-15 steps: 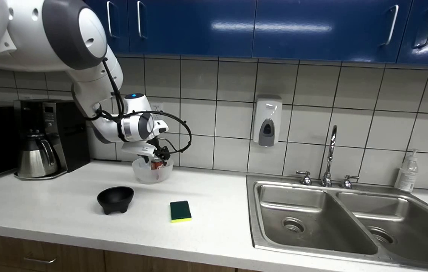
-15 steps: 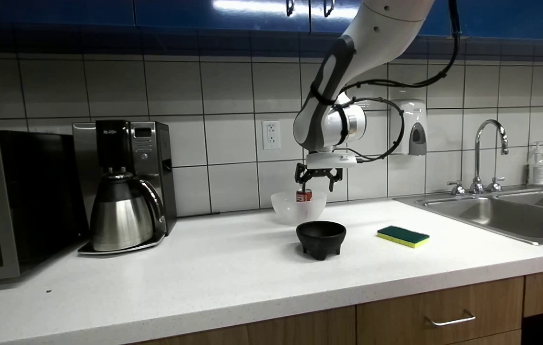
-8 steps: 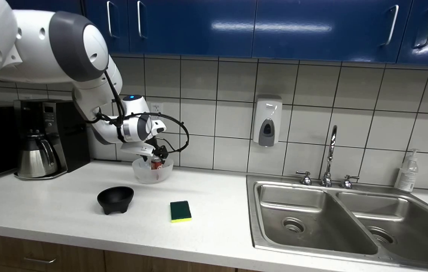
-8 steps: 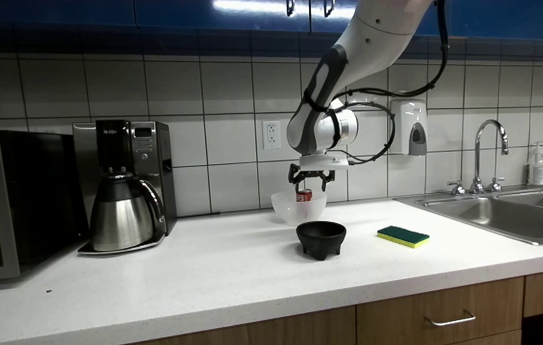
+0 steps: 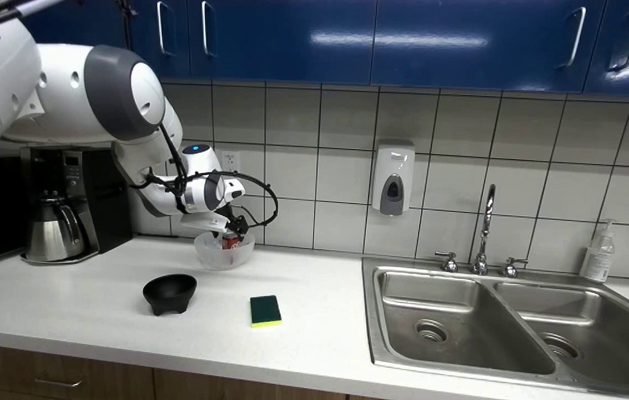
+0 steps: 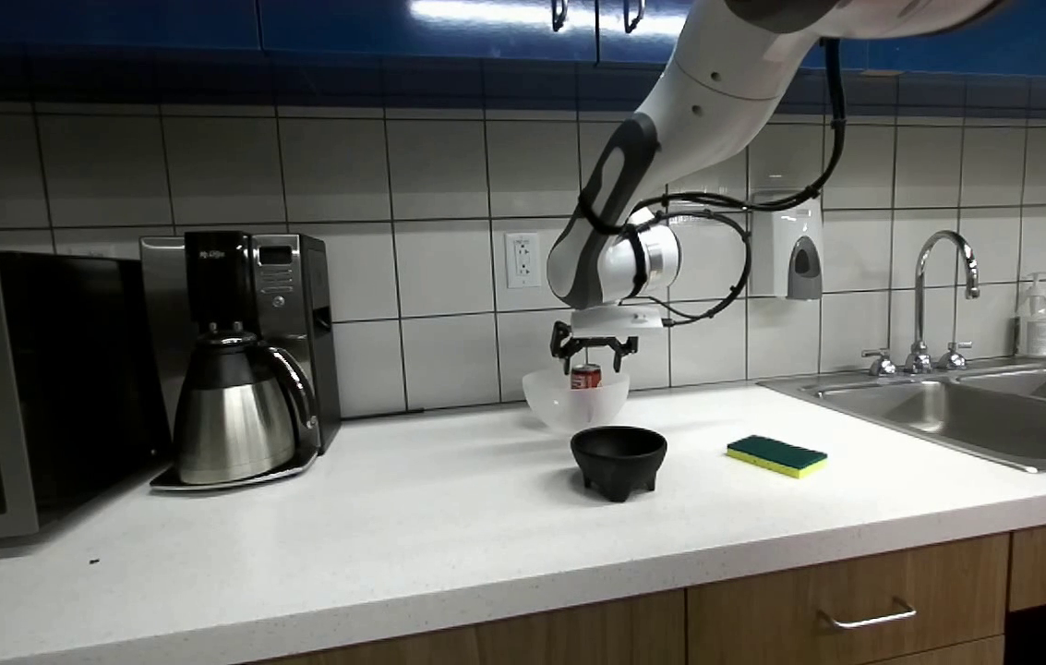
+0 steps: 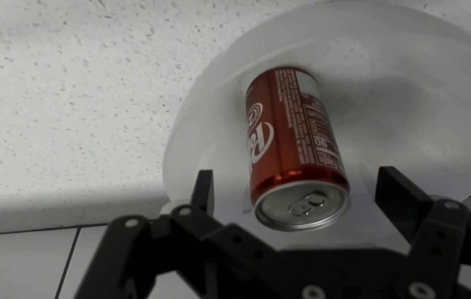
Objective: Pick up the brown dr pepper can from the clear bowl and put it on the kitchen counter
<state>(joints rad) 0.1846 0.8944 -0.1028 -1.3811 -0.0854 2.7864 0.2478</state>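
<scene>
The dark red-brown dr pepper can (image 7: 289,124) stands, leaning a little, inside the clear bowl (image 7: 389,58), its silver top facing my gripper. In both exterior views the can (image 5: 230,242) (image 6: 586,377) shows at the rim of the bowl (image 5: 219,259) (image 6: 567,412). My gripper (image 7: 296,187) is open. In the wrist view its fingers (image 7: 204,189) stand on both sides of the can's top with a gap on each side. In an exterior view the gripper (image 6: 593,368) is just over the bowl. The bowl sits on the white kitchen counter (image 6: 393,526) near the tiled wall.
A black bowl (image 6: 619,462) and a green-and-yellow sponge (image 6: 776,455) lie in front of the clear bowl. A coffee maker (image 6: 246,369) and microwave (image 6: 52,388) stand to the left. The double sink (image 5: 458,333) is at the right. Blue cabinets (image 5: 292,39) hang above.
The gripper has shifted left and slightly down over the bowl in an exterior view, and is now more centred over the can. The upper arm has lowered. The can and bowl have not moved.
</scene>
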